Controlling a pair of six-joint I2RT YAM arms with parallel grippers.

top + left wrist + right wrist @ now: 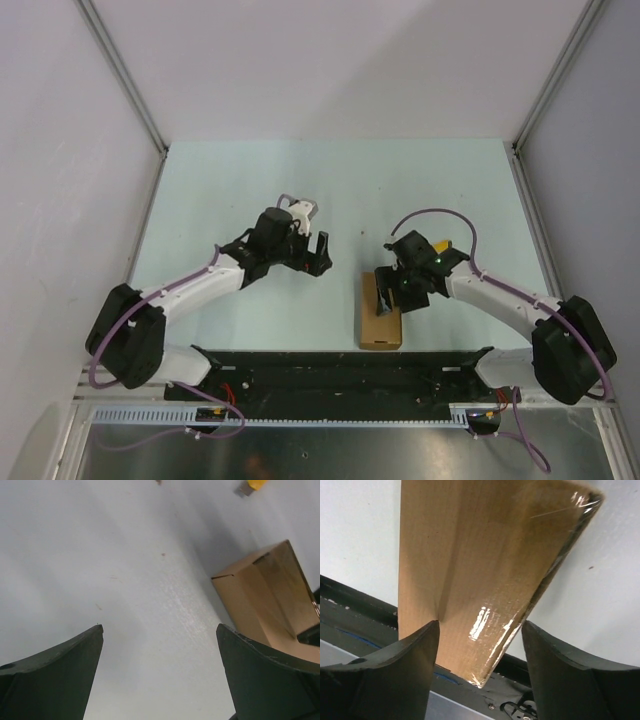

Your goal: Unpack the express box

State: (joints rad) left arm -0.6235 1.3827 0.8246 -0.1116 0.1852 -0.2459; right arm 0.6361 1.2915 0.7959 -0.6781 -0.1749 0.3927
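Note:
The express box [381,322], plain brown cardboard with glossy tape along one edge, lies on the pale table just in front of the arm bases. My right gripper [386,293] is over its far end. In the right wrist view its jaws [480,625] straddle the box's taped edge: the left finger [415,655] is against the cardboard, and the right finger [555,655] stands right at the taped edge. My left gripper [318,256] hovers open to the left of the box with nothing between its fingers [160,630]. The box [265,595] shows at the right of the left wrist view.
A small yellow object [441,243] lies on the table behind the right wrist and also shows at the top edge of the left wrist view [256,484]. The black base rail [340,365] runs right in front of the box's near end. Grey walls enclose the table.

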